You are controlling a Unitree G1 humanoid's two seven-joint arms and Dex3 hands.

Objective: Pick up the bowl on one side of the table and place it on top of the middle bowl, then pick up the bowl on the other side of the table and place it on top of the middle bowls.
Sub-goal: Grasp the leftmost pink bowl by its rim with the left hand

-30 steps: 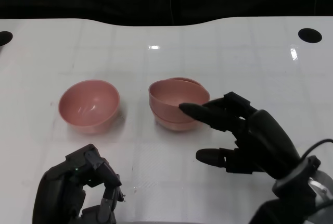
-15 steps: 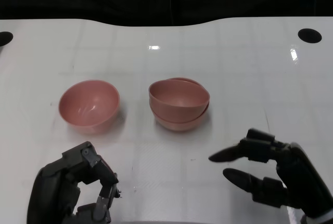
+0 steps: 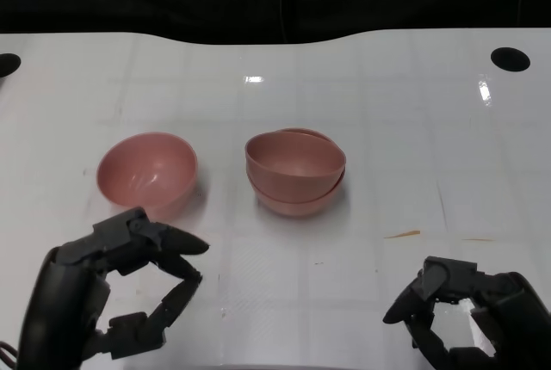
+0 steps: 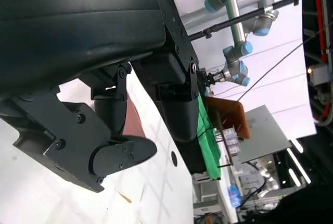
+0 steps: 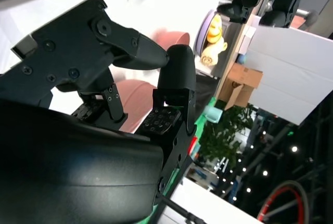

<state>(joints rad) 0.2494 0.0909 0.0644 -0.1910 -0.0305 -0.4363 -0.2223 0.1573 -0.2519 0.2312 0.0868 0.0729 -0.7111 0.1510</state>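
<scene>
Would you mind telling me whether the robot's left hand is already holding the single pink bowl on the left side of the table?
No, the left hand hovers with fingers apart, short of the single pink bowl, which sits untouched on the white table.

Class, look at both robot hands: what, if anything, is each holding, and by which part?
Nothing is held. The left robot hand is open near the single bowl; the right robot hand is curled and empty.

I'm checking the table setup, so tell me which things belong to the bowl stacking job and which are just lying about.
Part of the job:
- lone pink plastic bowl, left side
- stacked pair of pink bowls, middle
- left hand, empty
- right hand, empty

Just lying about:
- small orange scrap on the white table
- black round hole, far right corner
</scene>
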